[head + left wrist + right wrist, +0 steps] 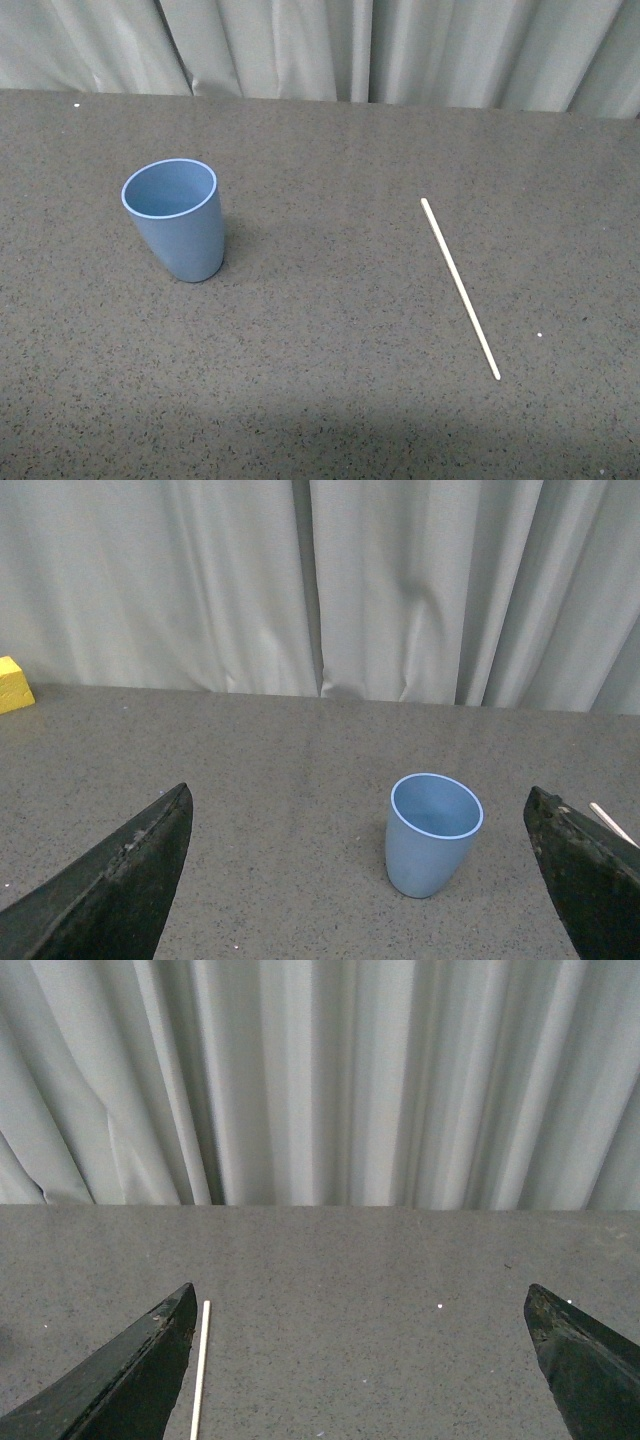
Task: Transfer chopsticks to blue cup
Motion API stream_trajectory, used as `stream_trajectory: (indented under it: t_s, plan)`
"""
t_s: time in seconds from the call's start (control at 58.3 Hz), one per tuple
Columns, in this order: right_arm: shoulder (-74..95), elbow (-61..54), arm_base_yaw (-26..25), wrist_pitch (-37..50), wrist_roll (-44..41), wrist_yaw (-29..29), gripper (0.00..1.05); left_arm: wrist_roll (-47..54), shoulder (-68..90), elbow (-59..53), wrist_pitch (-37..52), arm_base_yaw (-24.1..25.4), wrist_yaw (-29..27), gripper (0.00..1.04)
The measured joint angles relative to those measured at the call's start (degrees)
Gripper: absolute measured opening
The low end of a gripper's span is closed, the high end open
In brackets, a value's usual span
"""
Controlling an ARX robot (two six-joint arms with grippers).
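Note:
The blue cup [178, 220] stands upright and empty on the left of the dark grey table [330, 300]. It also shows in the left wrist view [432, 832], ahead of my open left gripper [358, 880] and between its black fingers [130, 880]. The chopstick [459, 286], one thin cream-white stick, lies flat on the right, slanting from far left to near right. In the right wrist view the stick [200, 1368] lies beside one finger [140, 1380] of my open right gripper [358, 1360]. A tip of it shows in the left wrist view [610, 822]. Neither arm appears in the front view.
A grey curtain [330, 45] hangs along the table's far edge. A yellow block [14, 684] sits at the far edge in the left wrist view. Small white specks [539, 335] dot the table.

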Motion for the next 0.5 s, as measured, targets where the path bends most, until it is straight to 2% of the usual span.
stream_trajectory:
  t_s: [0.497]
  plan:
    - [0.0, 0.0, 0.0, 0.0, 0.0, 0.0, 0.95, 0.0, 0.0, 0.0, 0.0, 0.0, 0.0, 0.98]
